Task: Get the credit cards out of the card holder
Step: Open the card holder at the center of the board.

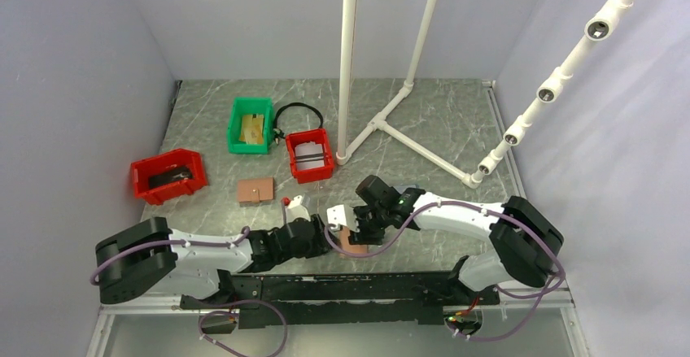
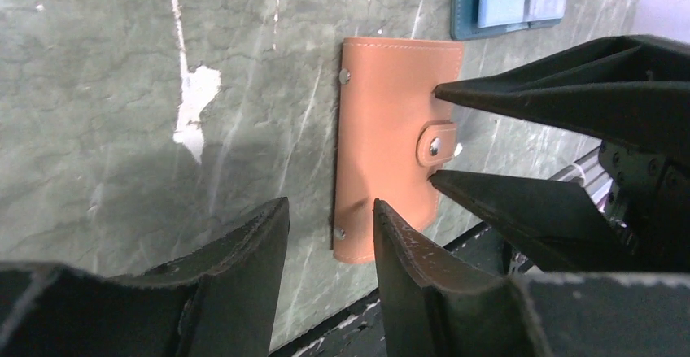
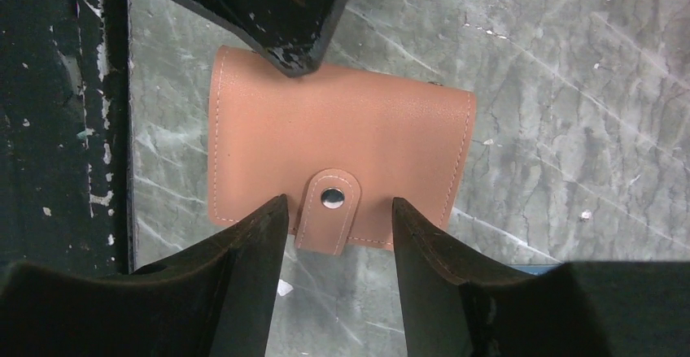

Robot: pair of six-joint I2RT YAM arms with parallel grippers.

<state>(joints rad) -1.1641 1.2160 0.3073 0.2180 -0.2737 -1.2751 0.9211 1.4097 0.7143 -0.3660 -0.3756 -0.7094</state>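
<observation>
1. Flat brown leather-look card holder [image 3: 342,141] lies closed on grey marbled table [image 3: 561,89], snap tab [image 3: 329,198] fastened.
2. Fingers of right gripper [image 3: 338,209] spread, straddling that tab.
3. Fingers of left gripper [image 2: 329,206] apart, gripping nothing, at holder's spine-side corner.

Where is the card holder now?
Centre of the top view, by the table's near edge: the card holder lies closed, its snap tab between the right gripper's fingers.

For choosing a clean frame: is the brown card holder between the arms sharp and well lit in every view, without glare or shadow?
Right wrist view: card holder sharp, evenly lit, its snap glinting; right pincer dark. Left wrist view: holder sharp, a white patch, glare or scuff, on the table, shadow below it. Top view: soft even light, holder mostly hidden.
</observation>
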